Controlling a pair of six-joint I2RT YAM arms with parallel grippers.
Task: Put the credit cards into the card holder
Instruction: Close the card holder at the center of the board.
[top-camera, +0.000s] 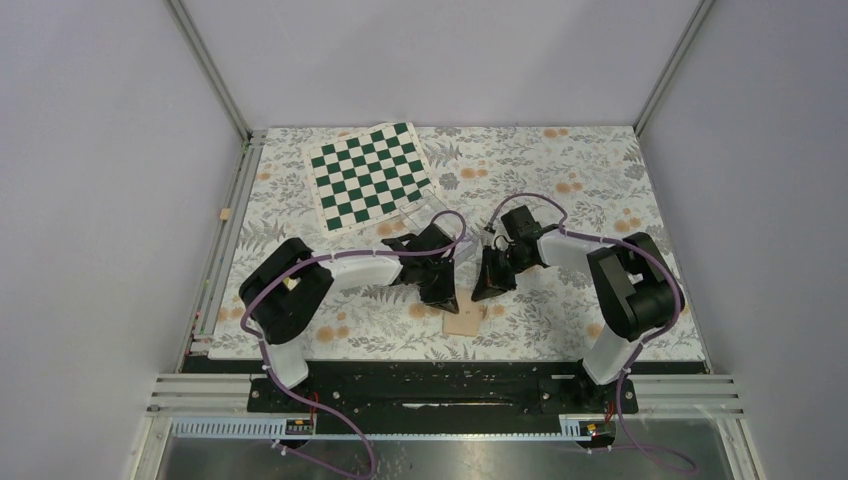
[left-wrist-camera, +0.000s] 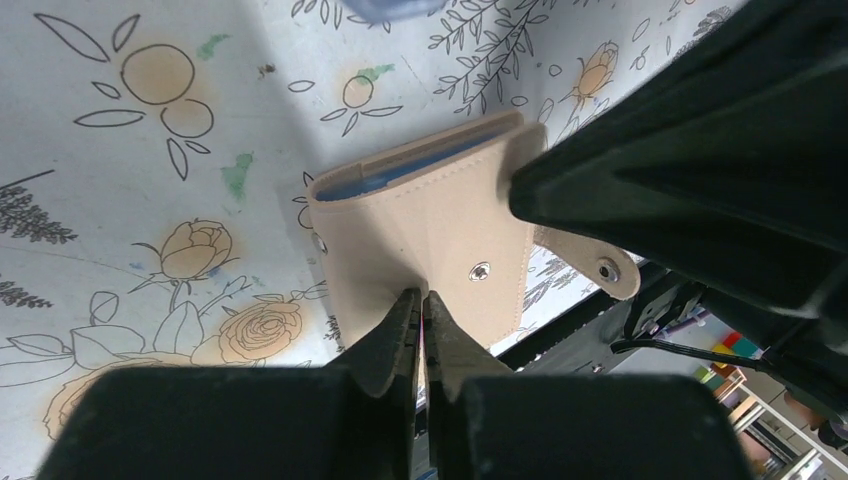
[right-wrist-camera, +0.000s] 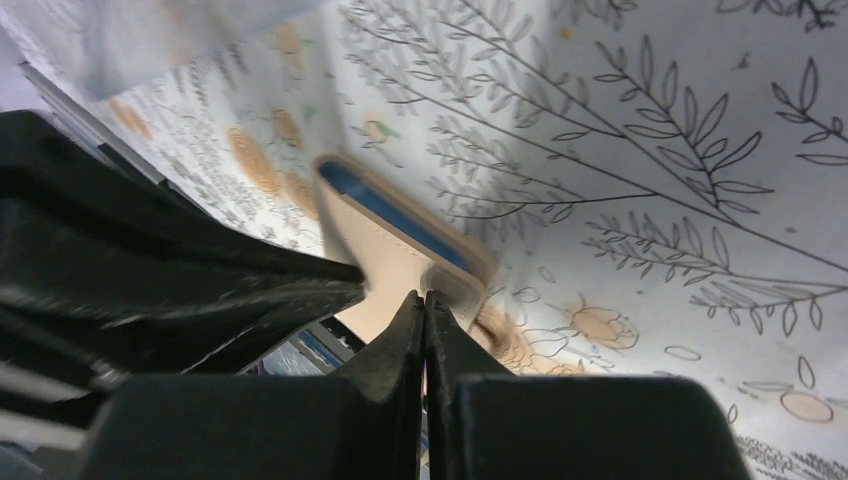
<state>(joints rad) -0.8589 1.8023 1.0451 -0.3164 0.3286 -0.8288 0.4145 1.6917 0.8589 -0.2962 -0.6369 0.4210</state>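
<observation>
Closest in, the tan card holder (top-camera: 463, 322) is lying on the floral tablecloth (top-camera: 600, 180) between the arms, blue lining showing. Left gripper (left-wrist-camera: 421, 297) and right gripper (right-wrist-camera: 424, 297) are both clenched tight, tips right at it. Further back there's a green chessboard mat (top-camera: 372, 175), then plain pale walls (top-camera: 440, 60)

Nothing here you can read.
Across all three views you get no legible word, brand, number or sign. The card holder (left-wrist-camera: 420, 225) shows you only a plain tan face with stitching and a metal snap stud. The chessboard mat (top-camera: 372, 175) gives you green and white squares, and anything printed along its border is too small to tell. The table cover (top-camera: 560, 160) carries a flower-and-leaf print, no lettering.
</observation>
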